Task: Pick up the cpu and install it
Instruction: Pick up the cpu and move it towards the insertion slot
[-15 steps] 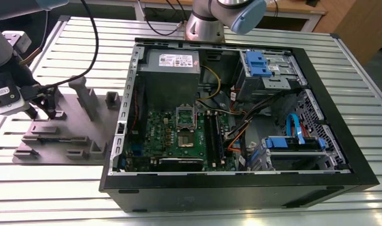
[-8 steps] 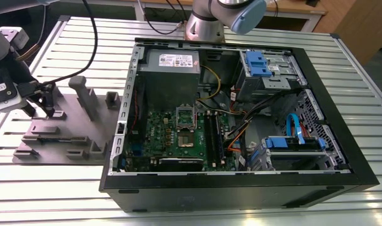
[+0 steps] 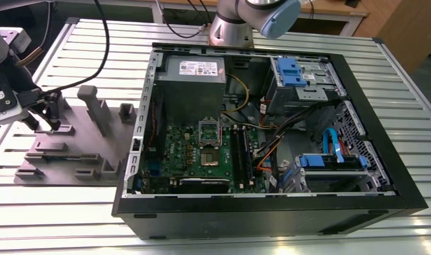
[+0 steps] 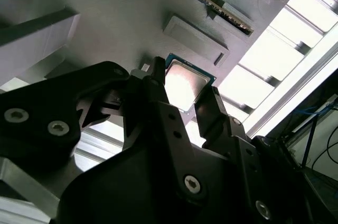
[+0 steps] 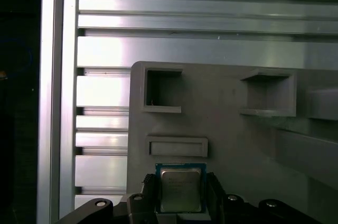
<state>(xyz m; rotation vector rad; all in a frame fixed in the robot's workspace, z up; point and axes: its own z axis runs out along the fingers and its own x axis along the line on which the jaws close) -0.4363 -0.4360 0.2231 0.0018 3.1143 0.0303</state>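
**Count**
- One cpu (image 5: pixel 180 189).
- One gripper (image 3: pixel 49 126) with two dark fingers (image 5: pixel 150 192).
- One matte grey tray (image 3: pixel 95 154) with raised blocks.
- One open computer case (image 3: pixel 272 212).
- One green motherboard (image 3: pixel 180 154) inside the case.
- One metal socket frame (image 3: pixel 209 146) with a dark centre, on the motherboard.
- One slatted metal table (image 3: pixel 81 48) under everything.
- On the tray in the first wrist view: two square pockets, the nearer one (image 5: pixel 162 91), and one low rectangular block (image 5: pixel 177 146).

**The cpu, position**
- It is at the tray, on the exterior view's left, well apart from the case and its socket frame.
- In both wrist views it sits just beside the low rectangular block.
- Whether it rests on the tray or is raised clear of it cannot be told.

**The cpu, orientation**
- It lies flat with its silvery metal top facing up toward the wrist cameras.
- A thin green border shows along the edge nearest the block.
- Its outline is close to square, so no long axis stands out.
- Its edges run parallel to the block's long side.

**Jaws**
- They are narrowed to the width of the cpu.
- In both wrist views one finger lies against each of two opposite sides, with no gap visible, so the chip is grasped by its edges.
- The fingers touch nothing else that can be made out.
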